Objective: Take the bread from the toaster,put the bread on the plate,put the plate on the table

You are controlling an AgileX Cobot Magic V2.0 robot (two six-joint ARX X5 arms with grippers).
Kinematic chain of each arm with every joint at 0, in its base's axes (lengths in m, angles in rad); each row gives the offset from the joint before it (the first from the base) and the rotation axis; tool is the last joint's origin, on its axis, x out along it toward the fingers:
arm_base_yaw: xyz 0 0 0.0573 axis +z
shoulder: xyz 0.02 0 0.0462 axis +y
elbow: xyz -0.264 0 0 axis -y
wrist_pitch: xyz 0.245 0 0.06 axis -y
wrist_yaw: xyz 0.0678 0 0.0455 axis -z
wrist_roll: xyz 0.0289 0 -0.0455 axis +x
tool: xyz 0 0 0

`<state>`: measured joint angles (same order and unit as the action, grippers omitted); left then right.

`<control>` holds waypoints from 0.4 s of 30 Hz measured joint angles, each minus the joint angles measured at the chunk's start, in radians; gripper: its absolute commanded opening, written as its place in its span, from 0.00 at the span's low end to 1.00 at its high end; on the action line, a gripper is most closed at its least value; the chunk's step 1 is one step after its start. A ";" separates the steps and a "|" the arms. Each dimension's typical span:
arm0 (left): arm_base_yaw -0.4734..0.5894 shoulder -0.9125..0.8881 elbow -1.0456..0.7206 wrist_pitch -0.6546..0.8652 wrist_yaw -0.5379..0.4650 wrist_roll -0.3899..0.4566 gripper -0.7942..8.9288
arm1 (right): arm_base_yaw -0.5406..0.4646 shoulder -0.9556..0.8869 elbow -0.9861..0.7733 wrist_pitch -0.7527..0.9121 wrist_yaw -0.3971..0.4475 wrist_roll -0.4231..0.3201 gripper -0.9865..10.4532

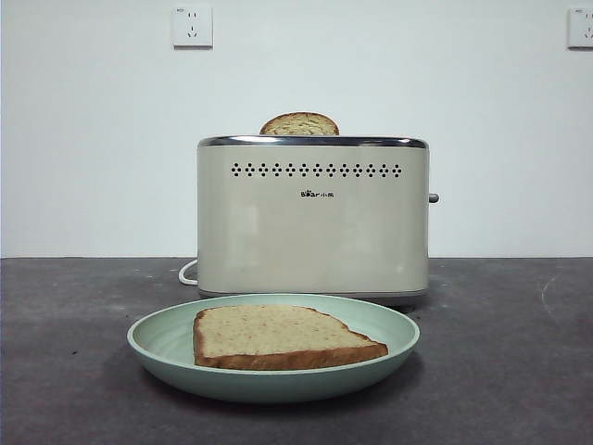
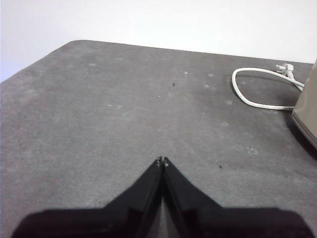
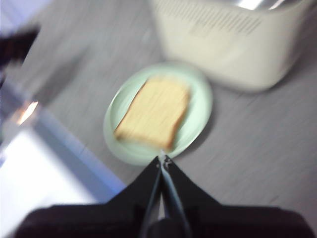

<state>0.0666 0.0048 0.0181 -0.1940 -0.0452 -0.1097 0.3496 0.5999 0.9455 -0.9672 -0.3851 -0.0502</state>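
Note:
The bread lies flat on the mint-green plate, which rests on the dark table in front of the cream toaster. A second slice shows only its dome above the toaster's slot. In the blurred right wrist view my right gripper is shut and empty, raised above and away from the plate with the bread on it, the toaster beyond. My left gripper is shut and empty over bare table, well to one side of the toaster. Neither gripper shows in the front view.
The toaster's white cord loops on the table beside it, and a bit shows in the front view. Two wall sockets sit on the white wall behind. A pale edge borders the table in the right wrist view.

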 measured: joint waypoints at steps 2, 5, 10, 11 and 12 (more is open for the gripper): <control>0.000 0.000 0.000 0.000 0.000 0.000 0.08 | -0.080 -0.057 -0.019 0.060 0.000 -0.006 0.09; 0.000 0.000 0.000 0.000 0.000 0.000 0.08 | -0.166 -0.142 -0.079 0.148 0.003 -0.014 0.09; 0.000 0.000 0.000 0.000 0.000 0.000 0.08 | -0.232 -0.275 -0.298 0.402 0.003 -0.010 0.09; 0.000 0.000 0.000 0.000 0.000 0.000 0.08 | -0.234 -0.299 -0.347 0.459 0.003 -0.005 0.09; 0.000 0.000 0.000 0.000 0.000 0.000 0.08 | -0.235 -0.325 -0.404 0.528 0.003 0.005 0.09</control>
<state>0.0666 0.0048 0.0181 -0.1940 -0.0452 -0.1097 0.1150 0.2745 0.5415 -0.4389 -0.3820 -0.0456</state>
